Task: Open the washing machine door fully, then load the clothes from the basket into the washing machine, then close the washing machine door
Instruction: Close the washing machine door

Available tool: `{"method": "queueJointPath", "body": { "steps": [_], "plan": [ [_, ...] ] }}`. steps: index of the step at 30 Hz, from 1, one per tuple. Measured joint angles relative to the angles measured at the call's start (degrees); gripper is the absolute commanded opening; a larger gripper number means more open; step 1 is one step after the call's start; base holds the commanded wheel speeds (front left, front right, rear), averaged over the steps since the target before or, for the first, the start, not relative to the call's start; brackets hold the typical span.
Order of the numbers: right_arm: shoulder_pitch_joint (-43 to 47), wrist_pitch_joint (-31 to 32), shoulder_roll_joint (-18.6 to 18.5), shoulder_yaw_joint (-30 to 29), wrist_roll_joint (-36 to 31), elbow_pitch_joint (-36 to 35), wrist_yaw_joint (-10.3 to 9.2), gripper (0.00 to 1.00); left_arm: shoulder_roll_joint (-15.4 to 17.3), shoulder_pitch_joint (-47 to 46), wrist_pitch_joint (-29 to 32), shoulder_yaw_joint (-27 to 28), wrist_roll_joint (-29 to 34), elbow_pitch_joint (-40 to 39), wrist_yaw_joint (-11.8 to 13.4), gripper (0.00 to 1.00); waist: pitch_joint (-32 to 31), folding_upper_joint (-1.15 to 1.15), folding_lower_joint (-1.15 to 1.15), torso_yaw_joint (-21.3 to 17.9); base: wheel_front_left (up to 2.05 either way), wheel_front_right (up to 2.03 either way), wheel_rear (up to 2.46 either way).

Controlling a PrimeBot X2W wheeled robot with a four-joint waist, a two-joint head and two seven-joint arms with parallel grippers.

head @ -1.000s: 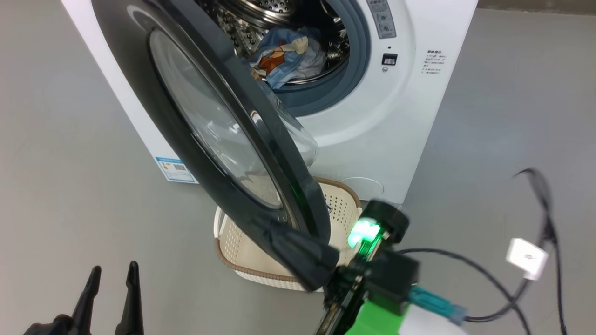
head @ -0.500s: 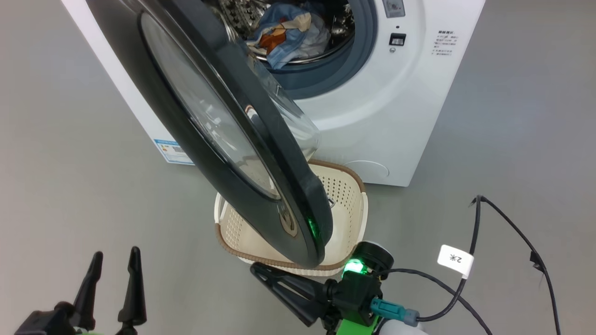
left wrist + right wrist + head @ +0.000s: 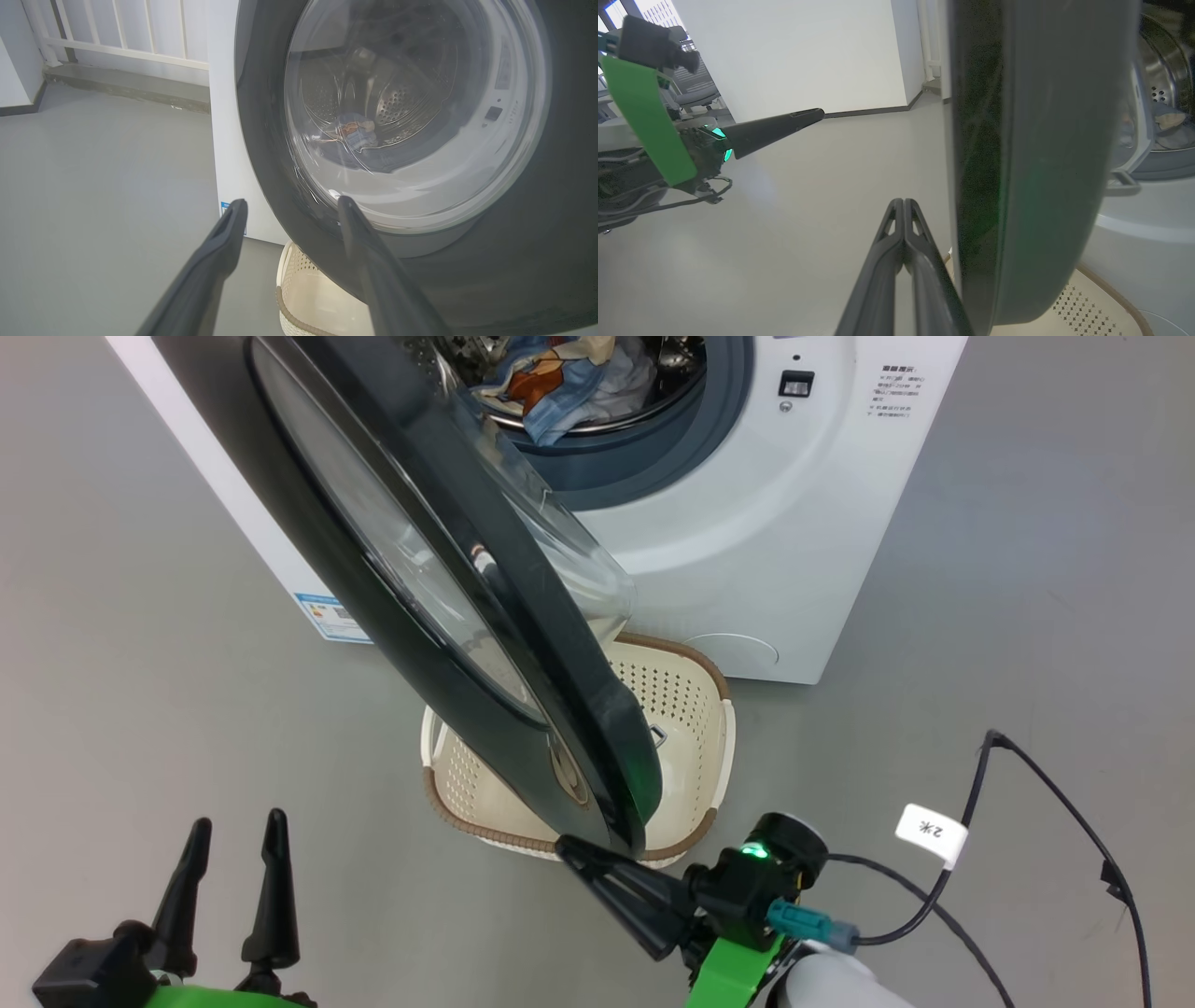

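Observation:
The washing machine (image 3: 794, 523) stands white at the top of the head view. Its door (image 3: 560, 709) hangs partly open, black rim edge-on above the basket (image 3: 724, 747). The clothes (image 3: 551, 383) lie in the steel drum, and the left wrist view shows them through the door glass (image 3: 355, 133). My right gripper (image 3: 568, 847) is shut and holds nothing, its tip at the door's lower edge (image 3: 1017, 163). My left gripper (image 3: 236, 823) stands open at the lower left, clear of the door (image 3: 514, 261). The visible part of the basket holds no cloth.
A black cable with a white tag (image 3: 929, 831) trails over the grey floor on the right. A blue label (image 3: 327, 616) marks the machine's lower corner. A white railing and a low step (image 3: 117, 28) run along the wall left of the machine.
The head view has shifted. My shut right gripper has come off the face of the door's lower rim and now points at its bottom edge from below. The left gripper stays open.

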Motion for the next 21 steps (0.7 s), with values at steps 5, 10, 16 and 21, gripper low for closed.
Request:
{"method": "queueJointPath", "body": {
  "steps": [5,10,16,21],
  "plan": [
    [0.0,0.0,0.1,-2.3,-0.3,0.3,0.00,0.00,0.0,0.0,0.0,-0.3,0.0,0.1,0.0,1.00,0.2,0.00,0.00,-0.3,0.00,0.00,0.00],
    [0.0,0.0,0.2,-4.5,-0.8,0.4,0.00,0.00,0.0,-0.1,0.0,-0.5,0.0,0.1,0.0,1.00,0.6,0.00,0.00,-0.6,0.00,0.00,0.00],
    [0.0,0.0,0.2,-8.1,-1.4,0.4,0.01,0.00,0.0,-1.2,0.0,-0.8,0.0,0.1,0.0,1.00,1.6,0.00,0.00,-0.9,0.00,0.00,0.00],
    [-1.0,0.0,0.1,-11.2,-1.6,0.2,0.01,0.00,-0.1,-1.7,0.0,-1.3,0.0,0.0,0.0,1.00,2.8,0.00,0.00,-1.1,0.00,0.00,0.00]
  ]
}}
